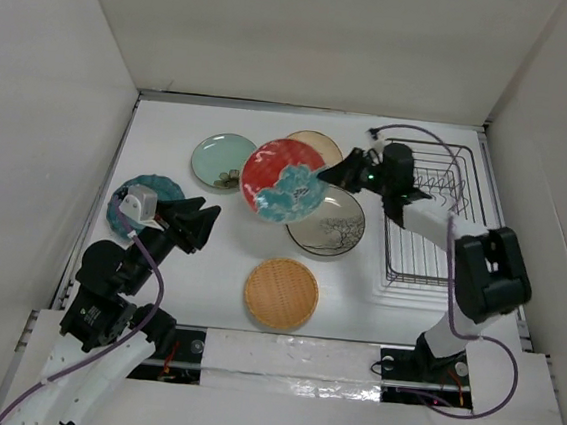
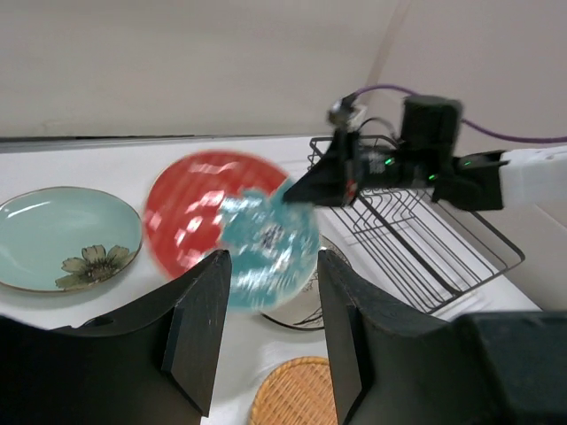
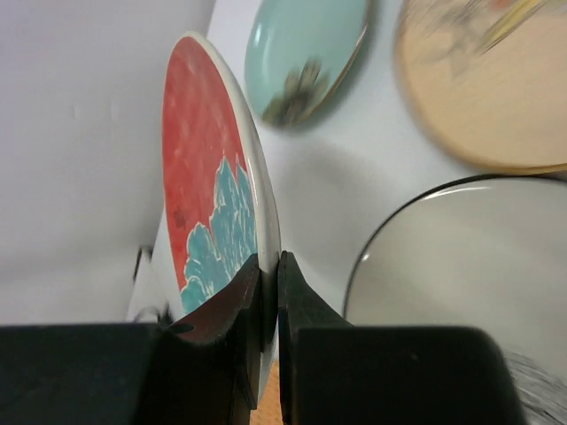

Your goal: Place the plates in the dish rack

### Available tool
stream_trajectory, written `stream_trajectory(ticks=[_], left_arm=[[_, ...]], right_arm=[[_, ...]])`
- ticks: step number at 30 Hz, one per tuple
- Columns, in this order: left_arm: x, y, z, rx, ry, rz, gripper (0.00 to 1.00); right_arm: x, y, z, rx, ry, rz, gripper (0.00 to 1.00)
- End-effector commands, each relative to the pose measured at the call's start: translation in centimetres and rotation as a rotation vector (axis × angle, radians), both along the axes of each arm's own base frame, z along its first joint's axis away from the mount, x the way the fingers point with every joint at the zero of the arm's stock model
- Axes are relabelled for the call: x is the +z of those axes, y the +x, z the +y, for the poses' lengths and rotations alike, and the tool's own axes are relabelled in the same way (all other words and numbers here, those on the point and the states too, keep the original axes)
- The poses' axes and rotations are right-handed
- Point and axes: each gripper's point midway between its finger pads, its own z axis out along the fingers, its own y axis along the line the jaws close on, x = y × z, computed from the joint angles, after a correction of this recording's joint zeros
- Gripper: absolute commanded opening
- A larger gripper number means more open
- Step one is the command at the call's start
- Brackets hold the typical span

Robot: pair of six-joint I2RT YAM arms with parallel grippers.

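Observation:
My right gripper [image 1: 327, 173] [image 3: 268, 262] is shut on the rim of the red-and-teal plate [image 1: 283, 179] [image 3: 205, 177], which is lifted and tilted above the table, left of the dish rack [image 1: 429, 216] [image 2: 416, 243]. The rack holds nothing. Lying flat are the pale green plate [image 1: 220, 159], the beige plate [image 1: 320, 144] partly behind the held one, the white plate with a black tree [image 1: 332, 225] and the orange woven-look plate [image 1: 281, 294]. My left gripper [image 1: 205, 227] [image 2: 270, 258] stands open with nothing in it, beside the dark teal plate [image 1: 123, 207], which the arm partly hides.
White walls enclose the table on three sides. The rack stands close to the right wall. A purple cable [image 1: 455, 259] loops along the right arm over the rack's near end.

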Motion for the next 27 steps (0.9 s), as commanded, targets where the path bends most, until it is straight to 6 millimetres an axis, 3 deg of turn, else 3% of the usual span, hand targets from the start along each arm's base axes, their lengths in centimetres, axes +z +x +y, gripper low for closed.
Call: stream_trajectory(ticks=[1,3,4,5,6,8,9,11,12,13,16,19,24,27], left_arm=[[1.8,-0.9,0.0,-0.023,-0.034,-0.065,0.41],[2.2,-1.4,0.3,-0.023,-0.044,-0.087,0.42],[2.2,-1.4,0.3,-0.021,-0.045,-0.087,0.42],[2.5,-1.7,0.5,-0.023,-0.050,-0.100,0.43],[2.6,-1.9,0.6,-0.020,-0.054,-0.106,0.43],[3.2,-2.4,1.0,-0.013,-0.066,-0.133,0.44],[3.5,-2.8,1.2,-0.013,-0.075,-0.148,0.44],[3.8,-3.1,1.5,-0.007,-0.085,-0.158,0.45],[3.9,-3.4,1.5,-0.011,-0.091,-0.164,0.45],[4.0,-3.4,1.7,-0.001,-0.096,-0.164,0.45],[4.4,-4.1,2.1,-0.002,-0.109,-0.187,0.45],[4.8,-4.6,2.5,0.002,-0.123,-0.204,0.45],[5.1,-5.0,3.7,0.048,-0.147,-0.218,0.46],[5.4,-5.4,3.9,0.043,-0.160,-0.231,0.46]], right_arm=[[12.5,2.4,-6.7,-0.186,0.136,-0.295,0.00],[13.3,4.6,-15.6,-0.424,0.020,-0.321,0.00],[13.5,4.4,-16.4,-0.462,-0.023,-0.325,0.00],[13.6,5.2,-20.9,-0.584,-0.078,-0.322,0.00],[13.9,5.2,-23.6,-0.656,-0.133,-0.337,0.00],[15.3,4.2,-28.5,-0.820,-0.215,-0.349,0.00],[16.4,3.4,-32.2,-0.934,-0.274,-0.375,0.00],[18.0,2.4,-35.8,-1.045,-0.351,-0.407,0.00],[18.4,1.3,-39.0,-1.140,-0.426,-0.409,0.00],[19.6,0.7,-40.7,-1.201,-0.446,-0.437,0.00],[22.0,-0.4,-42.7,-1.261,-0.525,-0.508,0.00],[23.0,0.1,-43.7,-1.274,-0.598,-0.560,0.00],[22.5,0.9,-45.4,-1.244,-0.766,-0.565,0.00],[23.3,0.6,-46.3,-1.242,-0.866,-0.561,0.00]])
